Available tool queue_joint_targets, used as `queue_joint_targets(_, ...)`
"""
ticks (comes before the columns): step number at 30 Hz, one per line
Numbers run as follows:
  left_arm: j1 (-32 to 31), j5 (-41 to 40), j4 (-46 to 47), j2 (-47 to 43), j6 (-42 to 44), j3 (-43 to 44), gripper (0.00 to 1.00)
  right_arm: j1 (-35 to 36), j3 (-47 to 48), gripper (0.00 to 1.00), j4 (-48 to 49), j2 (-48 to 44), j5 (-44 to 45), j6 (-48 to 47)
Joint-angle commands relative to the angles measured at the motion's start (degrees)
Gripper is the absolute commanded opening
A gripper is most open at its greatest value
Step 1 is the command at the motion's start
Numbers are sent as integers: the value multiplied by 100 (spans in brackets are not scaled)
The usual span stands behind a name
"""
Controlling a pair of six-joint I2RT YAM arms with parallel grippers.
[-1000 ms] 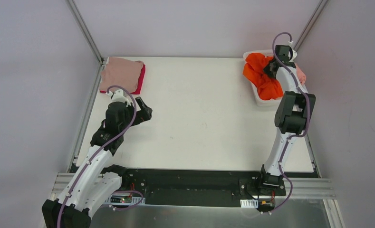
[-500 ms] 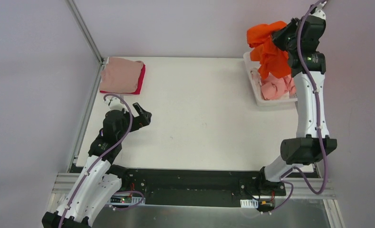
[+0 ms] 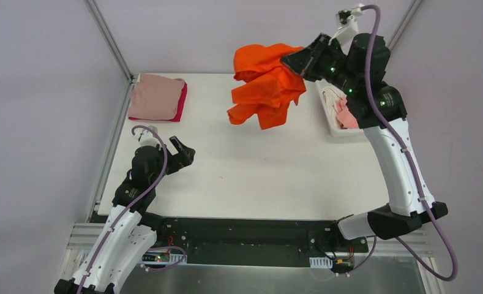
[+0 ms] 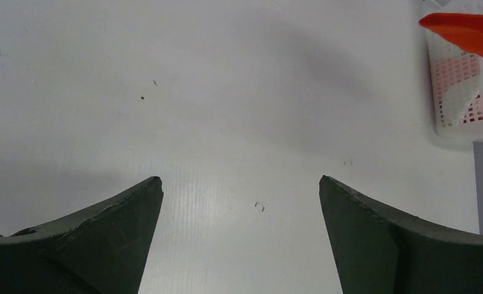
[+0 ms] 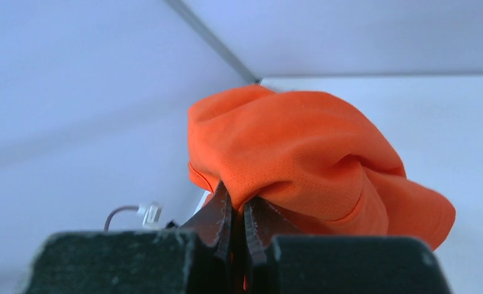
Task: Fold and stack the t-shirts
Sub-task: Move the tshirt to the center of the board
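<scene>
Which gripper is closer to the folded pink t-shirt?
Left. The left gripper stands open on the near side of the folded pink t-shirt; the right gripper is far to its right, shut on the orange t-shirt.

Orange t-shirt, between the right fingers: matt, fine-mesh knit cloth. Left fingers: dark, matt, rough-edged. Tabletop beneath them: white, smooth, faintly ribbed. Basket beyond: white plastic lattice.

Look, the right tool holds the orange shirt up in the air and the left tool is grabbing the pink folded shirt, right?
Not quite. The left tool is open and grabs nothing; the left wrist view shows only table below it. The pink folded shirt lies at the far left corner. The right tool does hold the orange shirt up.
</scene>
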Motion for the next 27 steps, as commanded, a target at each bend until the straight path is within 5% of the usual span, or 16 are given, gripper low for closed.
queue_joint_targets(1, -27, -112, -171, -65, -216, 0, 99, 519, -1068, 0, 796, -510, -565, 589)
queue_joint_targets(7, -27, -205, -280, 3, -291, 21, 99, 1519, -3496, 0, 1995, -1090, 308, 760)
queue_joint_targets(13, -27, -72, -286, 242, -323, 54, 99, 1692, -5092, 0, 2665, -740, 952, 891)
queue_joint_targets(24, -27, 880, -102, 978, -586, 37, 99, 1701, -4751, 6, 2820, 1638, 2763, 862)
queue_joint_targets(27, -27, 1372, 207, 1141, -711, -111, 100, 1703, -4358, 16, 2708, 2054, 2921, 902)
